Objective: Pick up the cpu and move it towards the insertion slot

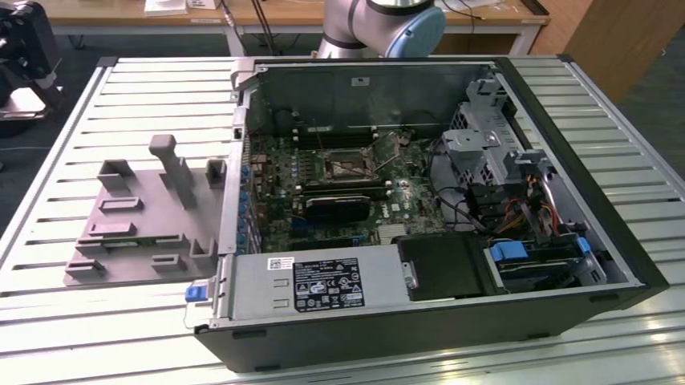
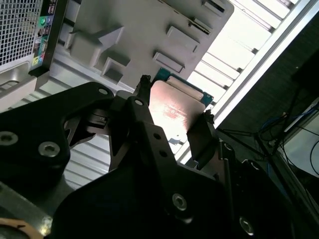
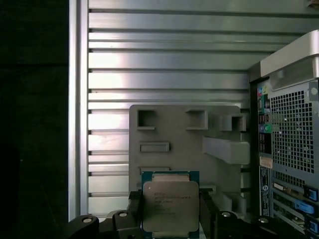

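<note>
The cpu (image 3: 170, 205) is a flat square chip with a silver top and a green rim. My gripper (image 3: 170, 213) is shut on it, one black finger against each of two opposite edges. The second wrist view shows the same hold, with the cpu (image 2: 175, 110) between the fingers (image 2: 141, 97) of the gripper (image 2: 173, 113), over the edge of a grey fixture plate (image 2: 144, 30). The insertion slot (image 1: 345, 164), a square dark socket with a silver frame, lies on the motherboard inside the open computer case (image 1: 428, 200) in the exterior view.
The grey fixture plate (image 1: 139, 216) with raised blocks and pockets lies on the slatted metal table (image 1: 64, 321), at the exterior view's left of the case. The case's perforated rear panel (image 3: 291, 129) stands beside the plate. Inside the case are drive cages, cables and a power supply (image 1: 310, 285).
</note>
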